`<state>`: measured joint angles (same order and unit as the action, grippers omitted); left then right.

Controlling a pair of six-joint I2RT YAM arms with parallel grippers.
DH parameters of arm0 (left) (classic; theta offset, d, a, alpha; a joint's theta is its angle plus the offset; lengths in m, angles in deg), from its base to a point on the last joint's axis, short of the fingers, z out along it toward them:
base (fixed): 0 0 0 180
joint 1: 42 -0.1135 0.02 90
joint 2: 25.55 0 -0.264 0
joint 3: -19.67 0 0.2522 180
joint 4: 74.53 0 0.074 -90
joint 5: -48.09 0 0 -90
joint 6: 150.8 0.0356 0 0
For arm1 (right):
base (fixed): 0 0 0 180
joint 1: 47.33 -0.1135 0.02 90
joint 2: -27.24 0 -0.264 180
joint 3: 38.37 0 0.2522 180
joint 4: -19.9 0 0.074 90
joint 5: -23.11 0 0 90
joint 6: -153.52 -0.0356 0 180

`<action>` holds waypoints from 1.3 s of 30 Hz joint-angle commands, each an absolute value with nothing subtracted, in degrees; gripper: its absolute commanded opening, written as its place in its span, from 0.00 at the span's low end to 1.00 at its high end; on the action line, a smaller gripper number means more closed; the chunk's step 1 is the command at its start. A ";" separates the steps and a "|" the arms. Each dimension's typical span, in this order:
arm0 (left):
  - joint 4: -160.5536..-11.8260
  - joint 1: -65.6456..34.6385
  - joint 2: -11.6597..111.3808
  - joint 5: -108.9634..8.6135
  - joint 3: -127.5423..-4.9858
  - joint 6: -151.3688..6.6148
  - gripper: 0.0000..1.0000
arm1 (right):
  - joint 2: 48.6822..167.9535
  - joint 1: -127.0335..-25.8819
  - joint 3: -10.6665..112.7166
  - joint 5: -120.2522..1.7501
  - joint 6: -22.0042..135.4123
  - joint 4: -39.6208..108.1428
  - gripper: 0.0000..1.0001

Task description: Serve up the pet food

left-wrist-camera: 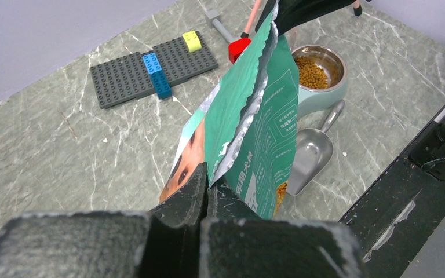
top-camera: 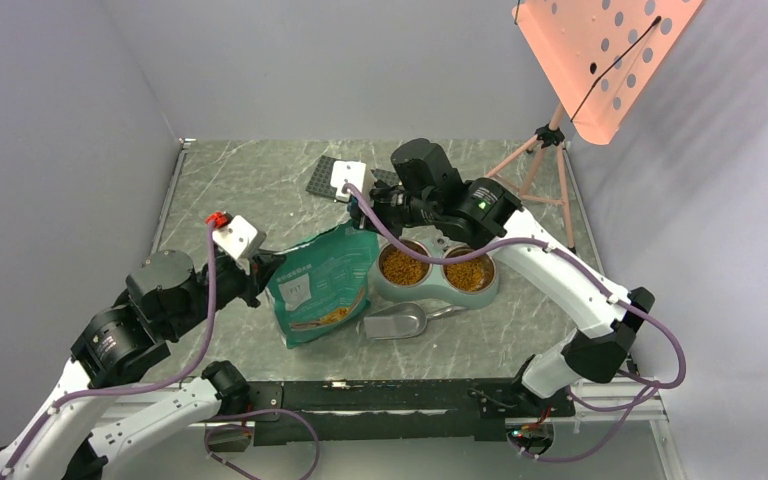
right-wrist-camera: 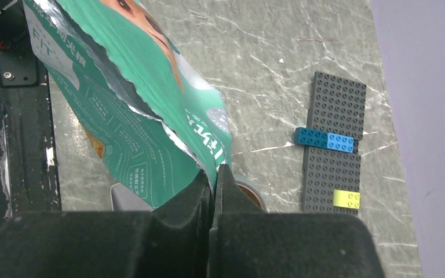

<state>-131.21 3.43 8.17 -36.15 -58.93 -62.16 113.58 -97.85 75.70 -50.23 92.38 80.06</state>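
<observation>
Our left and right jaws both pinch the torn top edge of the pouch, kibble lies in both bowls beside it, and we risk spilling more onto the table if either thin grip slips.

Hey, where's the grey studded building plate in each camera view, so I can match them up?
Top external: grey plate at far centre, partly covered.
Left wrist: grey plate upper left.
Right wrist: grey plate at right, lengthwise vertical.
Shared landmark: teal pouch, in all three.
</observation>
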 commanded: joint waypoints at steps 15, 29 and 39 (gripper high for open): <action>-131.04 3.25 7.13 -39.62 -59.81 -65.25 0.00 | 121.93 -112.27 87.78 -58.65 91.63 72.41 0.60; -131.02 3.25 5.44 -37.01 -58.63 -65.70 0.00 | 122.59 -111.08 85.86 -72.74 96.30 73.82 0.00; -131.62 3.22 4.85 -35.76 -57.99 -65.37 0.00 | 118.71 -105.18 81.24 -72.87 95.68 74.48 0.00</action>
